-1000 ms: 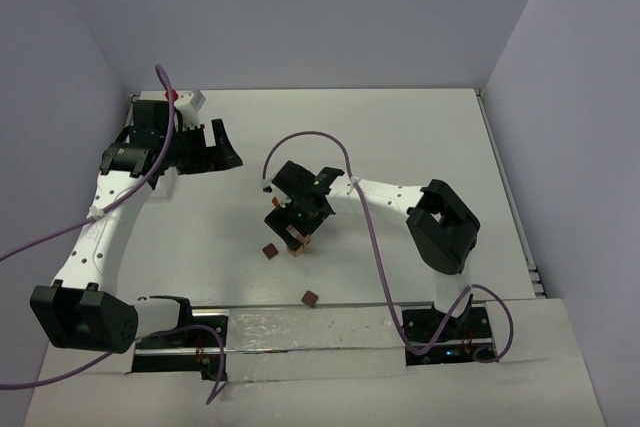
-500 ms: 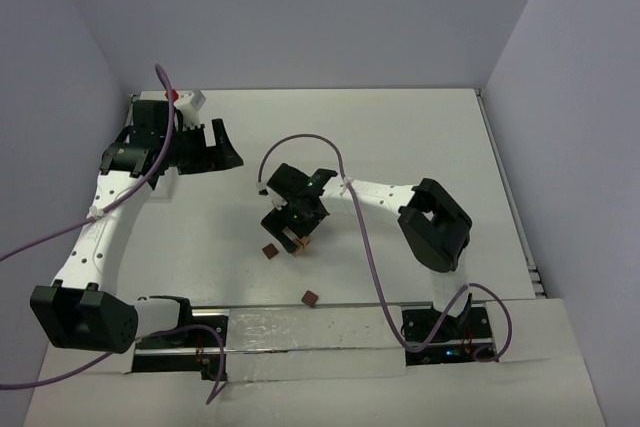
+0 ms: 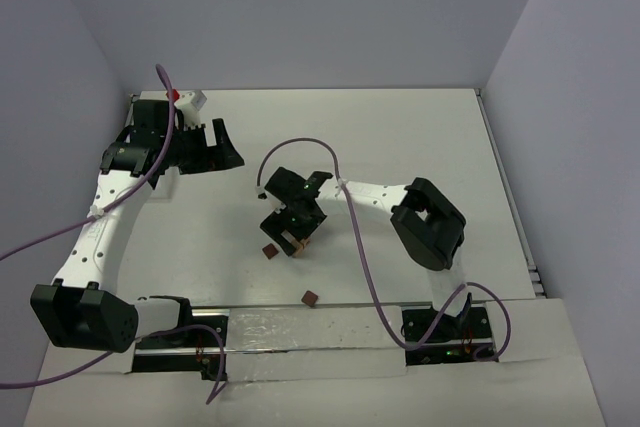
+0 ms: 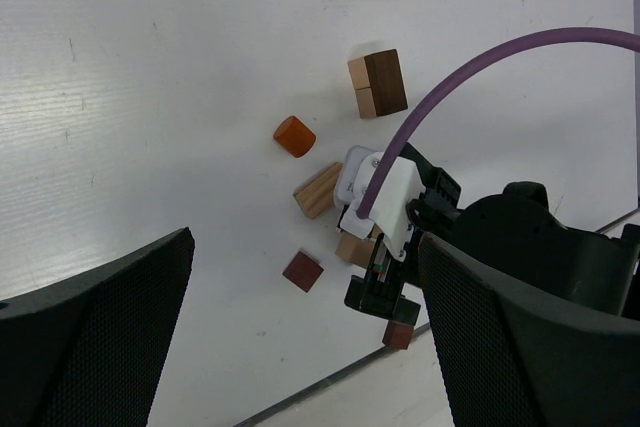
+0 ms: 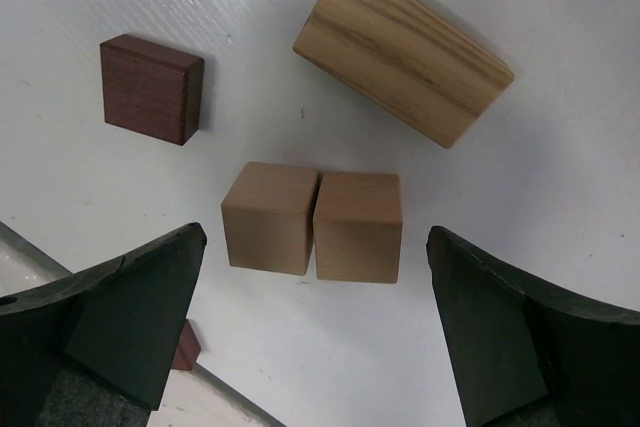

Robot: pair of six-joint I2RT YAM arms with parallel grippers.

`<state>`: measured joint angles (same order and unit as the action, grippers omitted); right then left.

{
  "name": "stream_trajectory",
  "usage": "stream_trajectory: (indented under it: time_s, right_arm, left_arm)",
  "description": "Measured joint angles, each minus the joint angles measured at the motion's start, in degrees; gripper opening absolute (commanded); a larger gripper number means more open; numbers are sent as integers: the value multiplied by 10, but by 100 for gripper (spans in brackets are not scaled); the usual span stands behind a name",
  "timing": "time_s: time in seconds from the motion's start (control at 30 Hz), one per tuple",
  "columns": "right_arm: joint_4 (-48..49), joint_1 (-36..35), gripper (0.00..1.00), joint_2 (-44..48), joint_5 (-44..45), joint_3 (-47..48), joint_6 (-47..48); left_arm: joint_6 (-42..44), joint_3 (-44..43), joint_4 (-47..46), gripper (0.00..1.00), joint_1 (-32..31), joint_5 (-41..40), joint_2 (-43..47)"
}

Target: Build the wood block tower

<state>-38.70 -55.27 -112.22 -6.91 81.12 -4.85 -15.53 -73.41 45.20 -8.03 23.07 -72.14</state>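
The wood blocks lie loose on the white table. In the right wrist view two pale tan cubes (image 5: 268, 217) (image 5: 358, 225) sit side by side, touching. A reddish-brown block (image 5: 150, 87) and a tan bar (image 5: 402, 49) lie beyond them. My right gripper (image 5: 313, 239) is open above the two cubes, which sit between its fingers; from above it (image 3: 295, 225) covers them. My left gripper (image 3: 222, 144) is open and empty at the back left. Its view shows a tan-and-dark-brown pair (image 4: 377, 83) and an orange-brown block (image 4: 294, 135). No tower shows in any view.
Two reddish-brown cubes lie apart from the cluster, one left of the right gripper (image 3: 268, 251) and one near the front rail (image 3: 311, 297). A red-and-white object (image 3: 187, 99) sits at the back left corner. Purple cables loop over both arms. Walls enclose the table.
My right arm has drifted slightly to the left over the block cluster, elbow included. The left arm and the blocks have not moved.
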Motion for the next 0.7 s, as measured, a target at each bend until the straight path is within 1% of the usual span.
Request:
stream_trajectory:
  time_s: [0.23, 0.33, 0.7]
  right_arm:
    - [1, 0, 100, -18, 1, 3, -3]
    - [1, 0, 97, -18, 0, 3, -3]
    - [2, 0, 78, -18, -2, 3, -1]
  left_arm:
    - [0, 0, 0, 99, 0, 4, 0]
    - [0, 0, 0, 99, 0, 4, 0]
    - [0, 0, 0, 99, 0, 4, -1]
